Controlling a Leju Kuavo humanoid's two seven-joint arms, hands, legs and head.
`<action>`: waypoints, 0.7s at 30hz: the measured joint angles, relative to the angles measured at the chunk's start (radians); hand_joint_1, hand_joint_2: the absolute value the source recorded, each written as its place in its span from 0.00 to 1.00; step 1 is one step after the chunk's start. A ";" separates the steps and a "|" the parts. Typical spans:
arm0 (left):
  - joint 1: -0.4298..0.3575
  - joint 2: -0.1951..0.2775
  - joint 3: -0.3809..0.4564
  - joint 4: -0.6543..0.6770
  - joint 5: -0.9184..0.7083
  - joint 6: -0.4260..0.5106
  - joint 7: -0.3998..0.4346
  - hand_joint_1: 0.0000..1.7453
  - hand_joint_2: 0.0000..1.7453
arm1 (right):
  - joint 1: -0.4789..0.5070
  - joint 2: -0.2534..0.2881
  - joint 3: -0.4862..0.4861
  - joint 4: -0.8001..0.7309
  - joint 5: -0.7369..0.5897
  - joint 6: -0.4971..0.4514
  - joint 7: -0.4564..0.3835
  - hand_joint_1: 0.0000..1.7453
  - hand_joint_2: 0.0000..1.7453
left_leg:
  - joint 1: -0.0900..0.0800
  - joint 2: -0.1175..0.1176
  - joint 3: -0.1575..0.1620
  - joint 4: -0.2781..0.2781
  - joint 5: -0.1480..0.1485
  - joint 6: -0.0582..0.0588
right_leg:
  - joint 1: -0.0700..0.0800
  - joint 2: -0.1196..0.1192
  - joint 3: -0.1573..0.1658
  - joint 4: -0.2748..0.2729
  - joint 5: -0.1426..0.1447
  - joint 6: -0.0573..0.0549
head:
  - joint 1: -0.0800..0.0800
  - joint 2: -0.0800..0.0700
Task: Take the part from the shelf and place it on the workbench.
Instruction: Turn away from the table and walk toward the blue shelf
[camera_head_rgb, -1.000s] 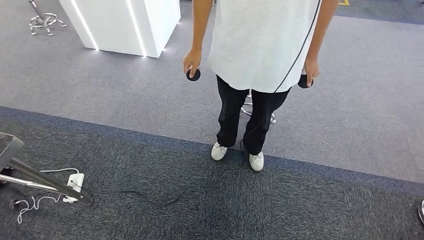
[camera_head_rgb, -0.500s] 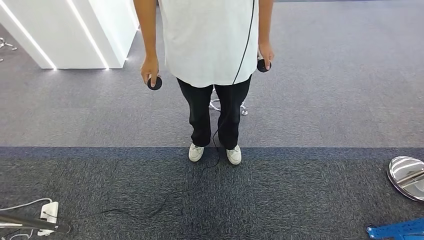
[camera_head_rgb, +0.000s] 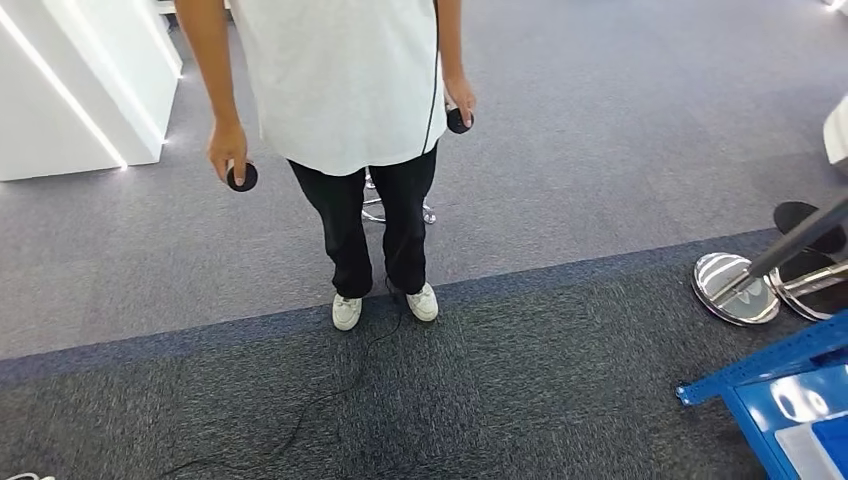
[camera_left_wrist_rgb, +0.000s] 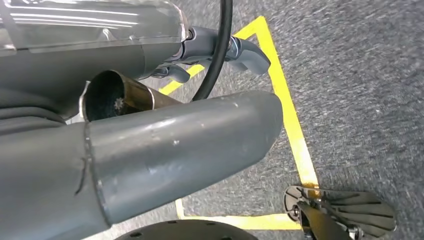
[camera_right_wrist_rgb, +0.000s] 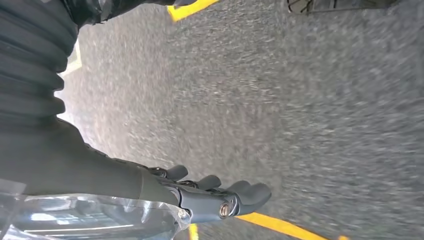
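The floor is carpet in two tones: a pale grey stretch (camera_head_rgb: 620, 130) farther off and a darker, speckled band (camera_head_rgb: 520, 380) nearer the robot, meeting along a slanted seam. A person (camera_head_rgb: 340, 80) in a white shirt, dark trousers and white shoes stands on that seam, holding a round black controller (camera_head_rgb: 241, 178) low in each hand. A thin black cable (camera_head_rgb: 330, 390) trails from the person's feet across the dark band. A white block with lit edges (camera_head_rgb: 70, 90) stands at the far left. To the right are two polished round stand bases (camera_head_rgb: 735, 290), and a blue metal frame (camera_head_rgb: 790, 390) juts in at the lower right corner.

Both arms hang over the dark carpet, where yellow tape lines (camera_left_wrist_rgb: 292, 135) are laid. The left hand (camera_left_wrist_rgb: 150, 150) fills its wrist view with a thick grey thumb, and its fingers (camera_left_wrist_rgb: 247, 52) curl beyond it; I cannot tell whether they grip anything. The right hand (camera_right_wrist_rgb: 200, 195) has its fingers (camera_right_wrist_rgb: 250, 192) stretched out loosely with nothing visible in them.

I cannot tell where the part is.
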 joint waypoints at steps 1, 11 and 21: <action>-0.001 -0.001 0.000 0.000 0.000 0.000 0.000 0.00 0.00 | 0.001 -0.001 0.000 0.000 0.001 0.000 0.002 0.00 1.00 | 0.001 0.012 0.001 0.001 -0.002 -0.002 | -0.002 -0.006 0.025 -0.042 0.027 0.002 | 0.000 0.000; -0.010 -0.004 0.000 0.000 0.000 0.004 -0.033 0.00 0.00 | -0.001 -0.005 -0.001 0.000 0.010 -0.004 0.009 0.00 1.00 | 0.003 0.000 -0.019 0.112 -0.096 -0.051 | 0.001 -0.021 0.146 -0.272 0.107 -0.046 | -0.002 0.000; -0.004 -0.004 0.000 0.001 0.001 0.004 -0.030 0.00 0.00 | -0.002 -0.007 -0.001 0.000 0.010 -0.004 0.009 0.00 1.00 | 0.004 -0.128 -0.012 0.030 -0.011 -0.032 | 0.005 0.106 0.137 -0.263 0.114 -0.037 | -0.001 0.000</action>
